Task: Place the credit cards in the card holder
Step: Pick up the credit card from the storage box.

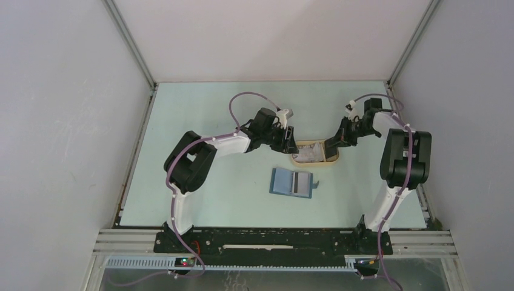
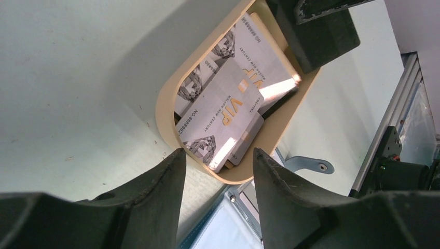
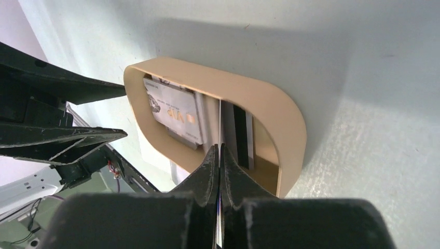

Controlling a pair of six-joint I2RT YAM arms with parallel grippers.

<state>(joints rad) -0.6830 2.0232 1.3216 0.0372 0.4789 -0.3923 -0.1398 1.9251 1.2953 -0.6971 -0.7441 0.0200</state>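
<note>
Several whitish credit cards [image 2: 223,104] with "VIP" print lie stacked in a beige oval tray [image 2: 165,106]. My right gripper [image 3: 219,148] is shut on one thin card [image 3: 220,119], held edge-on and standing upright over the tray's right end, beside a card with a dark stripe [image 3: 241,135]. My left gripper [image 2: 218,151] hangs open over the tray's left end with nothing between its fingers. The teal-blue card holder [image 1: 293,182] lies open on the table just in front of the tray [image 1: 332,160]. Its lighter pockets [image 2: 223,228] show below the left fingers.
Both grippers meet at the tray, the left gripper [image 1: 290,142] and the right gripper [image 1: 332,145] close on either side. The card holder's snap flap [image 2: 311,165] sticks out to the right. An aluminium rail [image 2: 399,104] runs along the table edge.
</note>
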